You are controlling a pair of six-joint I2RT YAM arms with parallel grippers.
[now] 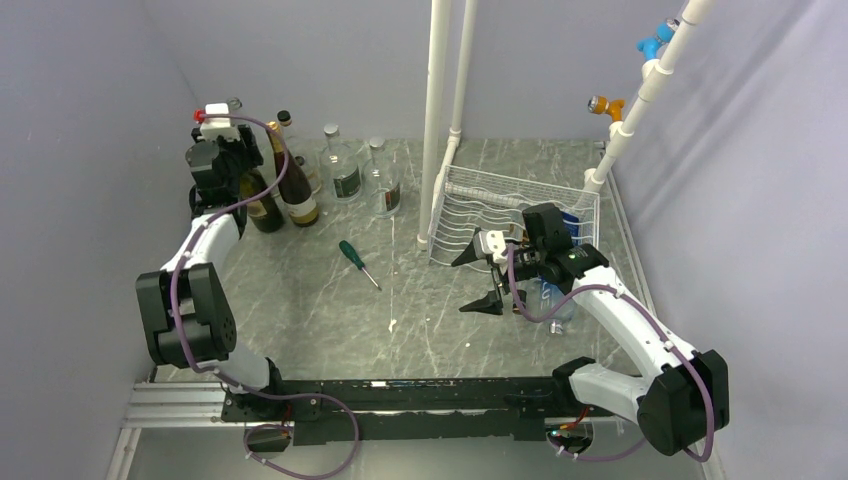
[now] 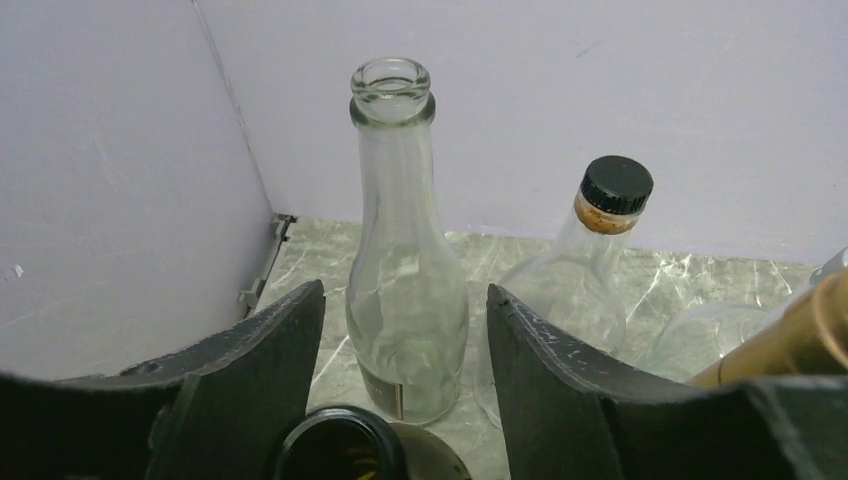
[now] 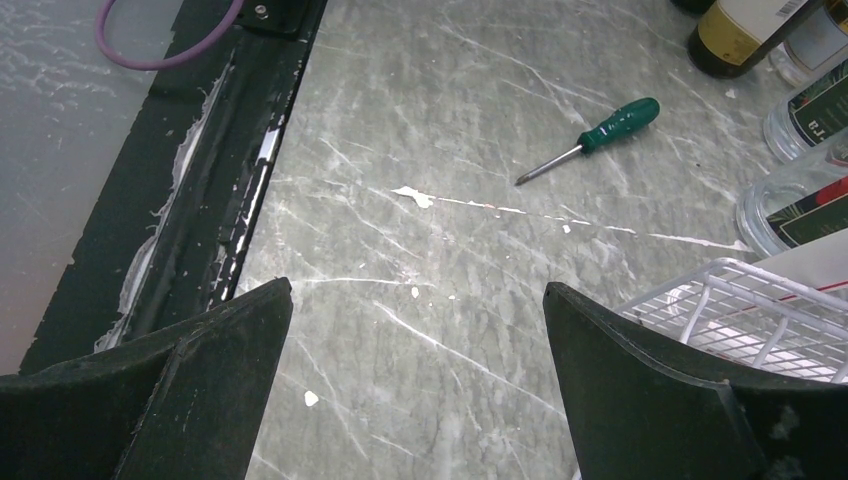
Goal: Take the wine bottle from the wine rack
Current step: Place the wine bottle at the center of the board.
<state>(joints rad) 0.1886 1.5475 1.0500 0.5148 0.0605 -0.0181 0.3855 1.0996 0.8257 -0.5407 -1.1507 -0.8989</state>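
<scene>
Your left gripper (image 2: 405, 288) has its jaws apart and clamped on nothing, with the open mouth of a dark wine bottle (image 2: 340, 445) low between them. That bottle stands upright on the table (image 1: 300, 310) in the far left corner, beside a clear uncorked bottle (image 2: 400, 200) and a black-capped bottle (image 2: 615, 185), well apart from the wine rack (image 1: 490, 200). Your right gripper (image 1: 478, 277) is spread wide around nothing, hovering over the table just in front of the rack, which sits at the right back by the white pipes (image 1: 437, 120); a green screwdriver (image 1: 357, 262) lies between bottles and rack.
</scene>
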